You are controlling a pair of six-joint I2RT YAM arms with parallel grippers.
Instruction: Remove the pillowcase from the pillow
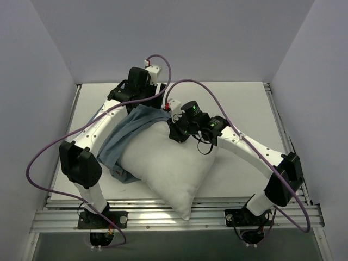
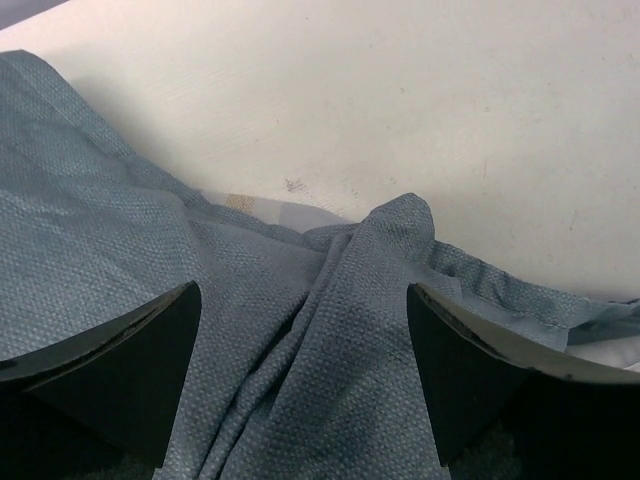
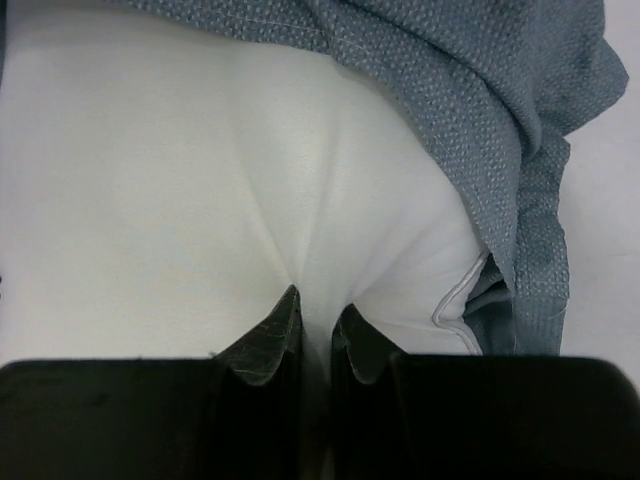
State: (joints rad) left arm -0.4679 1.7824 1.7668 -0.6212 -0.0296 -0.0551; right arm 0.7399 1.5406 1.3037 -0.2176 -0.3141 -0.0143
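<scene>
Pinching the pillow (image 1: 168,163) at its far end, the right gripper (image 3: 317,305) clamps tight; the left gripper (image 2: 302,292) hangs wide open, empty, above the pillowcase (image 1: 128,136) bunched far-left.

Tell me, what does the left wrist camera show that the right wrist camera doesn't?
Only the left wrist view: the left gripper, its fingers wide apart over a bunched fold of the pillowcase. Only the right wrist view: the right gripper pinched shut on the white pillow. Both: that grey-blue pillowcase cloth.
</scene>
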